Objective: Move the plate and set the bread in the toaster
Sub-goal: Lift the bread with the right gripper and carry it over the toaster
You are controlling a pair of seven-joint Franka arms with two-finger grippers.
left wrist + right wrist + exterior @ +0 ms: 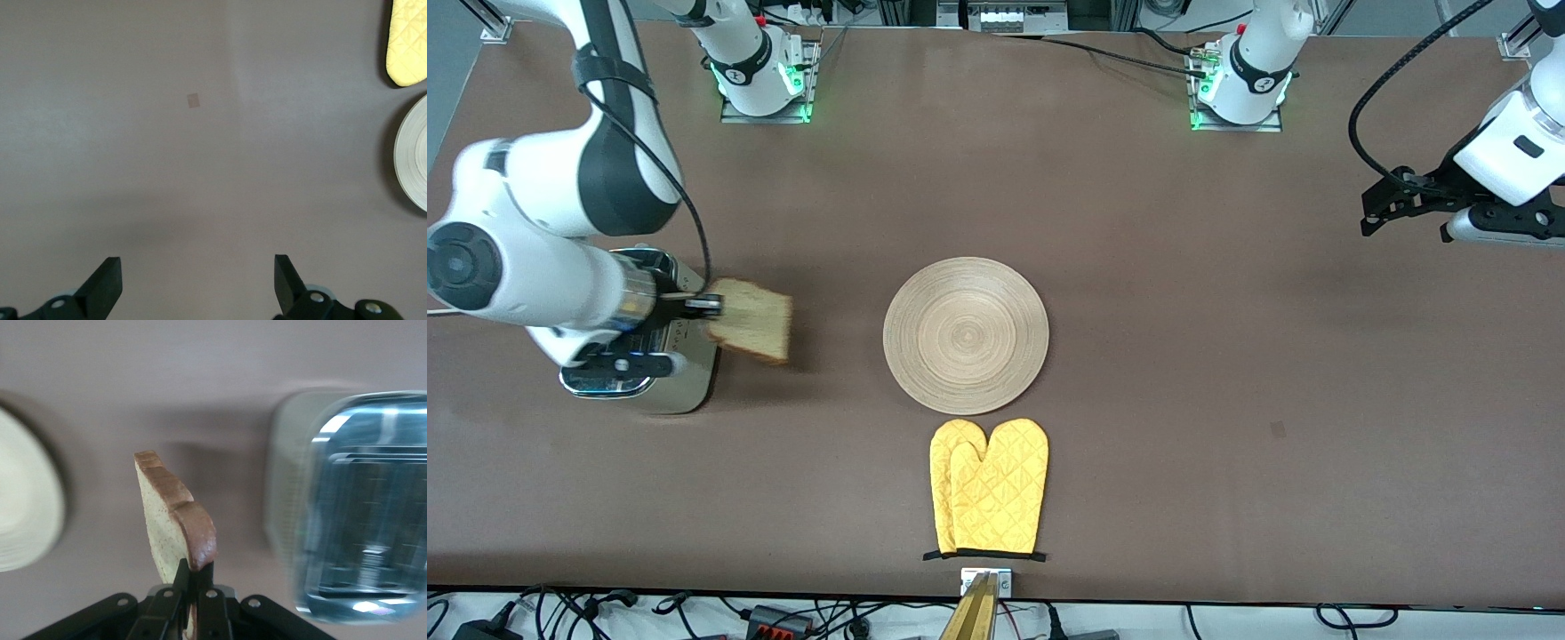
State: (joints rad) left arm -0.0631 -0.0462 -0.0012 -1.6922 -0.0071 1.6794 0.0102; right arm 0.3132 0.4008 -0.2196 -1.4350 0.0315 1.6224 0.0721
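The light-wood plate [966, 335] lies at the table's middle. It also shows in the right wrist view [27, 510] and in the left wrist view [413, 155]. My right gripper [707, 307] is shut on the bread [752, 320], a tan slice with brown crust, and holds it in the air just beside the toaster [660, 391], on the plate's side of it. In the right wrist view the bread [175, 520] stands edge-on between the fingers [179, 577], with the chrome toaster [353, 513] beside it. My left gripper [198, 277] is open and empty, over bare table at the left arm's end.
A pair of yellow oven mitts [988, 487] lies nearer to the front camera than the plate, close to the table's front edge. They also show in the left wrist view [408, 40]. The right arm covers much of the toaster.
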